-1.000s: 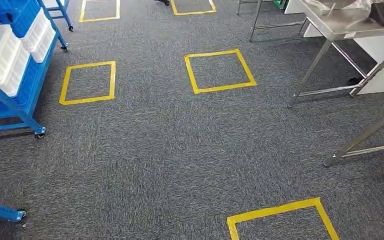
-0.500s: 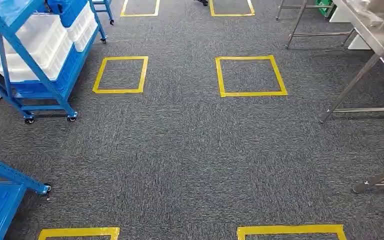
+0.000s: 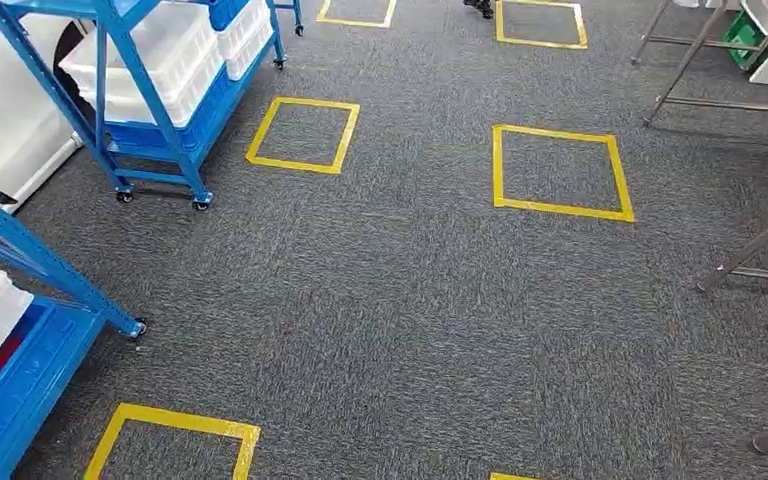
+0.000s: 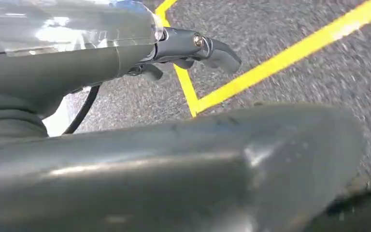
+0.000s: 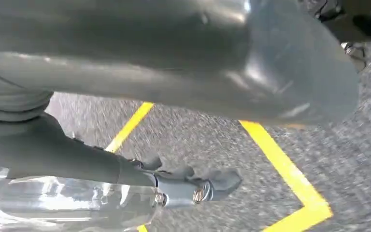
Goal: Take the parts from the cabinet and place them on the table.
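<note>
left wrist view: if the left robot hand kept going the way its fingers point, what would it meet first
Probably the grey carpet floor, near a corner of the yellow tape square. The left robot hand hangs over it with nothing between, though depth is unclear.

Even overhead light brightening the grey carpet (image 3: 410, 300), soft shadows lying under the blue rack (image 3: 160, 110), wrist views blurring (thumbs close and out of focus), glare streaking the hands' shiny covers.

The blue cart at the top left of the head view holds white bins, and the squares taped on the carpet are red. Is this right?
Not quite. The taped squares on the grey carpet are yellow, not red, as the head view shows. The rest holds: the blue cart at the top left carries white bins.
</note>
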Controlling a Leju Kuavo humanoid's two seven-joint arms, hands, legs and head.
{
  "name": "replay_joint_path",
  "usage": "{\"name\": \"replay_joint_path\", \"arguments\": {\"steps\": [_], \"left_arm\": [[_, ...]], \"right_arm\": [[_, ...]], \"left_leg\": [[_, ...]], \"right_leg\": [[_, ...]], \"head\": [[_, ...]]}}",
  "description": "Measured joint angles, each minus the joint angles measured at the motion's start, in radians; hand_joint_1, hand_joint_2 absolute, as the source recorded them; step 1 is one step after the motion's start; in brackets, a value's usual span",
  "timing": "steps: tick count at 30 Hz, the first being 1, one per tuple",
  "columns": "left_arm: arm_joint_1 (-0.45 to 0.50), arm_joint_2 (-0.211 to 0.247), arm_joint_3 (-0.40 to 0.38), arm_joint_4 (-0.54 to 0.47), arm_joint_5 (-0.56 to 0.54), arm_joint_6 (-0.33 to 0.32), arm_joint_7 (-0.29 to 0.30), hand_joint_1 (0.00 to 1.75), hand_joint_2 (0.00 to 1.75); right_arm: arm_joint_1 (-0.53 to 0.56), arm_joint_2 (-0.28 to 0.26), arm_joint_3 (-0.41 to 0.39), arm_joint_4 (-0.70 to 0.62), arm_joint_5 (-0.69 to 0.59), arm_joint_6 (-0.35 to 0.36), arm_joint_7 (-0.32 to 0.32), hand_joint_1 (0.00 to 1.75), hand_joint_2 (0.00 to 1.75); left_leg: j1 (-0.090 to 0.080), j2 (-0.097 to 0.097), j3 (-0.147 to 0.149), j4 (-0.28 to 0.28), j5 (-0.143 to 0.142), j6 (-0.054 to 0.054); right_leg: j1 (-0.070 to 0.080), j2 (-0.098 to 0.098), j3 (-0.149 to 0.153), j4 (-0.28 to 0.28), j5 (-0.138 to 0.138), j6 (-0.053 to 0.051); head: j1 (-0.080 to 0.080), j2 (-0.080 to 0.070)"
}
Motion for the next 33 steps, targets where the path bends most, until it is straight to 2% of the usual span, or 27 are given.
{"name": "replay_joint_path", "arguments": {"steps": [1, 2, 3, 5, 6, 7, 9, 10, 11, 12, 13, 15, 16, 17, 18, 20, 21, 22, 23, 24, 25, 26, 27, 30, 31, 32, 33], "left_arm": [[-0.004, -0.002, 0.001, 0.0, 0.003, 0.004, -0.002, 0.0, 0.0], [-0.012, -0.004, 0.001, 0.0, 0.006, 0.006, -0.003, 0.0, 0.0], [-0.021, -0.006, 0.002, 0.0, 0.008, 0.007, -0.005, 0.0, 0.0], [-0.029, -0.01, 0.004, 0.0, 0.011, 0.007, -0.005, 0.0, 0.0], [-0.029, -0.012, 0.005, 0.0, 0.014, 0.007, -0.005, 0.0, 0.0], [-0.029, -0.012, 0.006, 0.0, 0.016, 0.008, -0.007, 0.0, 0.0], [-0.03, -0.013, 0.008, 0.0, 0.021, 0.008, -0.007, 0.0, 0.0], [-0.029, -0.015, 0.009, 0.0, 0.027, 0.009, -0.003, 0.0, 0.0], [-0.03, -0.015, 0.01, 0.0, 0.03, 0.011, -0.001, 0.0, 0.0], [-0.029, -0.016, 0.012, 0.0, 0.037, 0.016, 0.001, 0.0, 0.0], [-0.026, -0.016, 0.015, 0.0, 0.038, 0.019, 0.001, 0.0, 0.0], [-0.02, -0.016, 0.017, 0.0, 0.039, 0.021, 0.001, 0.0, 0.0], [-0.017, -0.018, 0.018, 0.0, 0.039, 0.022, 0.001, 0.0, 0.0], [-0.017, -0.018, 0.019, 0.0, 0.039, 0.022, 0.002, 0.0, 0.0], [-0.019, -0.019, 0.022, 0.0, 0.042, 0.021, 0.01, 0.0, 0.0], [-0.018, -0.019, 0.031, 0.0, 0.046, 0.019, 0.031, 0.0, 0.0], [-0.013, -0.019, 0.032, 0.0, 0.043, 0.018, 0.046, 0.0, 0.0], [-0.006, -0.019, 0.032, 0.0, 0.039, 0.018, 0.057, 0.0, 0.0], [-0.001, -0.017, 0.033, 0.0, 0.038, 0.018, 0.066, 0.0, 0.0], [0.002, -0.013, 0.034, 0.0, 0.038, 0.02, 0.068, 0.0, 0.0], [0.002, -0.008, 0.034, 0.0, 0.038, 0.022, 0.065, 0.0, 0.0], [-0.001, 0.001, 0.034, 0.0, 0.038, 0.028, 0.054, 0.0, 0.0], [-0.005, 0.003, 0.034, 0.0, 0.038, 0.034, 0.038, 0.0, 0.0], [0.003, 0.017, 0.034, 0.0, 0.032, 0.047, 0.015, 0.0, 0.0], [0.008, 0.02, 0.034, 0.0, 0.021, 0.033, 0.041, 0.0, 0.0], [0.01, 0.022, 0.034, 0.0, 0.012, 0.017, 0.073, 0.0, 0.0], [0.01, 0.027, 0.034, 0.0, 0.007, 0.002, 0.113, 0.0, 0.0]], "right_arm": [[-0.002, 0.0, 0.009, 0.0, 0.004, 0.004, 0.008, 0.0, 0.0], [-0.003, 0.002, 0.016, 0.0, 0.008, 0.01, 0.018, 0.0, 0.0], [-0.002, 0.005, 0.02, 0.0, 0.011, 0.016, 0.028, 0.0, 0.0], [0.004, 0.007, 0.025, -0.001, 0.013, 0.021, 0.04, 0.0, 0.0], [0.007, 0.009, 0.028, -0.001, 0.012, 0.024, 0.048, 0.0, 0.0], [0.009, 0.009, 0.029, -0.001, 0.009, 0.028, 0.063, 0.0, 0.0], [0.012, 0.009, 0.029, -0.002, 0.007, 0.046, 0.11, 0.0, 0.0], [0.015, 0.009, 0.029, -0.003, 0.007, 0.056, 0.131, 0.0, 0.0], [0.017, 0.009, 0.029, -0.002, 0.008, 0.065, 0.146, 0.0, 0.0], [0.018, 0.009, 0.029, -0.003, 0.01, 0.077, 0.165, 0.0, 0.0], [0.018, 0.009, 0.029, -0.004, 0.012, 0.081, 0.17, 0.0, 0.0], [0.02, 0.009, 0.03, -0.004, 0.013, 0.085, 0.177, 0.0, 0.0], [0.021, 0.007, 0.03, -0.005, 0.013, 0.087, 0.179, 0.0, 0.0], [0.021, 0.002, 0.03, -0.006, 0.013, 0.087, 0.179, 0.0, 0.0], [0.023, 0.0, 0.03, -0.006, 0.013, 0.089, 0.18, 0.0, 0.0], [0.029, -0.002, 0.03, -0.006, 0.006, 0.092, 0.184, 0.0, 0.0], [0.029, -0.005, 0.029, -0.006, 0.001, 0.092, 0.183, 0.0, 0.0], [0.028, -0.005, 0.027, -0.006, -0.001, 0.092, 0.178, 0.0, 0.0], [0.028, -0.005, 0.027, -0.006, -0.002, 0.093, 0.174, 0.0, 0.0], [0.027, -0.005, 0.027, -0.006, -0.001, 0.093, 0.168, 0.0, 0.0], [0.027, -0.005, 0.028, -0.006, 0.003, 0.093, 0.164, 0.0, 0.0], [0.027, -0.005, 0.03, -0.004, 0.009, 0.094, 0.164, 0.0, 0.0], [0.026, -0.005, 0.032, -0.003, 0.016, 0.095, 0.165, 0.0, 0.0], [0.018, -0.005, 0.035, -0.003, 0.007, 0.086, 0.172, 0.0, 0.0], [0.018, -0.005, 0.033, -0.003, -0.008, 0.079, 0.158, 0.0, 0.0], [0.019, -0.005, 0.029, -0.003, -0.019, 0.073, 0.141, 0.0, 0.0], [0.019, -0.003, 0.023, -0.002, -0.027, 0.07, 0.118, 0.0, 0.0]], "left_leg": [[0.0, -0.01, -0.001, -0.004, 0.003, 0.005], [0.0, -0.018, -0.005, -0.004, 0.006, 0.009], [-0.001, -0.03, -0.008, -0.003, 0.008, 0.012], [-0.001, -0.056, -0.013, -0.001, 0.01, 0.011], [-0.001, -0.072, -0.013, 0.0, 0.01, 0.01], [0.0, -0.085, -0.012, 0.001, 0.01, 0.009], [0.003, -0.111, -0.01, 0.007, 0.009, 0.002], [0.004, -0.122, -0.015, 0.012, 0.006, -0.006], [-0.001, -0.131, -0.024, 0.022, 0.003, -0.015], [0.0, -0.14, -0.028, 0.019, 0.008, -0.023], [0.002, -0.146, -0.03, 0.016, 0.01, -0.026], [0.007, -0.17, -0.036, 0.013, 0.013, -0.042], [0.007, -0.127, -0.038, 0.029, 0.001, -0.043], [0.002, -0.077, -0.059, 0.073, -0.031, -0.044], [0.003, -0.054, -0.095, 0.152, -0.074, -0.045], [0.003, -0.038, -0.166, 0.312, -0.142, -0.045], [0.003, -0.036, -0.178, 0.345, -0.145, -0.044], [0.002, -0.035, -0.166, 0.328, -0.128, -0.04], [0.0, -0.031, -0.133, 0.27, -0.096, -0.034], [-0.007, -0.018, -0.079, 0.173, -0.052, -0.024], [-0.019, 0.019, -0.024, 0.077, -0.017, -0.01], [-0.033, 0.089, 0.003, 0.02, -0.026, 0.005], [-0.036, 0.082, 0.0, 0.013, -0.021, 0.002], [-0.035, 0.037, -0.004, 0.004, -0.011, 0.011], [-0.022, 0.023, 0.012, -0.013, 0.003, 0.01], [-0.021, 0.015, 0.014, -0.02, 0.006, 0.013], [-0.019, 0.002, 0.011, -0.02, 0.01, 0.016]], "right_leg": [[-0.001, 0.057, -0.009, 0.023, -0.022, 0.005], [-0.004, 0.089, -0.038, 0.082, -0.063, 0.005], [-0.007, 0.104, -0.076, 0.164, -0.103, 0.008], [-0.008, 0.111, -0.133, 0.281, -0.141, 0.01], [-0.008, 0.113, -0.142, 0.294, -0.13, 0.01], [-0.01, 0.114, -0.127, 0.26, -0.097, 0.009], [-0.014, 0.133, -0.053, 0.095, -0.002, 0.009], [-0.022, 0.184, -0.022, 0.019, 0.016, 0.01], [-0.018, 0.215, -0.019, 0.009, 0.009, 0.008], [-0.017, 0.196, -0.024, 0.014, 0.012, -0.001], [-0.013, 0.192, -0.024, 0.014, 0.012, -0.006], [-0.013, 0.167, -0.022, 0.008, 0.017, -0.022], [-0.014, 0.151, -0.021, 0.003, 0.02, -0.031], [-0.011, 0.141, -0.021, 0.002, 0.02, -0.038], [-0.007, 0.124, -0.022, 0.001, 0.019, -0.043], [0.002, 0.092, -0.023, 0.002, 0.017, -0.047], [0.006, 0.078, -0.022, 0.002, 0.016, -0.048], [0.009, 0.065, -0.021, 0.002, 0.015, -0.05], [0.013, 0.053, -0.019, 0.002, 0.014, -0.051], [0.015, 0.039, -0.016, 0.002, 0.013, -0.052], [0.016, 0.028, -0.013, 0.001, 0.011, -0.052], [0.017, 0.015, -0.012, 0.002, 0.009, -0.05], [0.019, 0.003, -0.013, 0.004, 0.007, -0.044], [0.019, -0.035, -0.004, 0.0, 0.007, -0.036], [0.018, -0.009, -0.001, 0.009, -0.001, -0.027], [0.014, 0.054, -0.009, 0.026, -0.016, -0.02], [0.007, 0.097, -0.043, 0.092, -0.06, -0.015]], "head": [[0.001, 0.0], [0.001, 0.0], [0.0, 0.0], [0.0, 0.0], [0.0, 0.0], [0.0, 0.0], [0.0, 0.0], [0.0, 0.0], [0.001, 0.0], [0.0, 0.0], [0.0, 0.0], [0.0, 0.0], [0.0, 0.0], [0.0, 0.0], [0.0, 0.0], [0.0, 0.0], [0.0, 0.0], [0.0, 0.0], [0.0, 0.0], [0.0, 0.0], [0.0, 0.0], [0.0, 0.0], [0.0, 0.0], [0.0, 0.0], [0.0, 0.0], [0.0, 0.0], [0.0, 0.0]]}}
